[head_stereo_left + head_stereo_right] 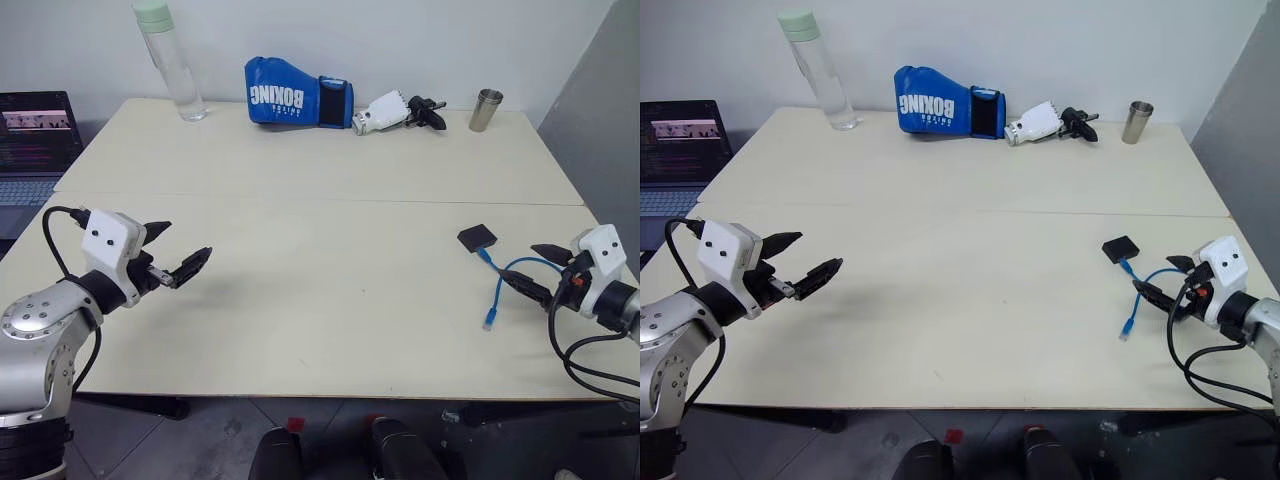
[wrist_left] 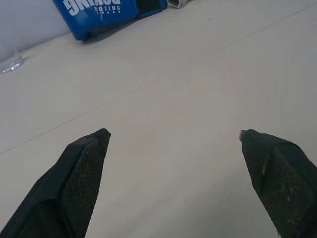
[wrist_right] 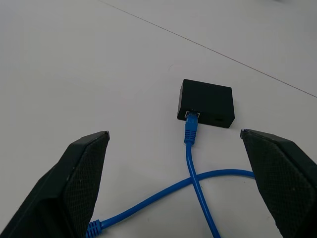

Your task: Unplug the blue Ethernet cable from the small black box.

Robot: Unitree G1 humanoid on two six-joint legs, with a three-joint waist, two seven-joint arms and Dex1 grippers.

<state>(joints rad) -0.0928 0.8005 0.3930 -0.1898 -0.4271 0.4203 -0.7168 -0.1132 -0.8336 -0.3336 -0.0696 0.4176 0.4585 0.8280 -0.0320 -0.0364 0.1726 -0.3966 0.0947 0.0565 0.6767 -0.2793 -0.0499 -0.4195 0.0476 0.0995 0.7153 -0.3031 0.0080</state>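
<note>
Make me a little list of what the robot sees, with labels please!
cable: blue Ethernet cable, looped, one plug in the box
box: small black box, flat on the table
left gripper: open, holding nothing
right gripper: open, beside the cable
far edge: boxing glove, bottle, metal cup

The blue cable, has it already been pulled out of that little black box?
No, in the right wrist view one plug of the blue cable sits in a port on the edge of the little black box.
</note>
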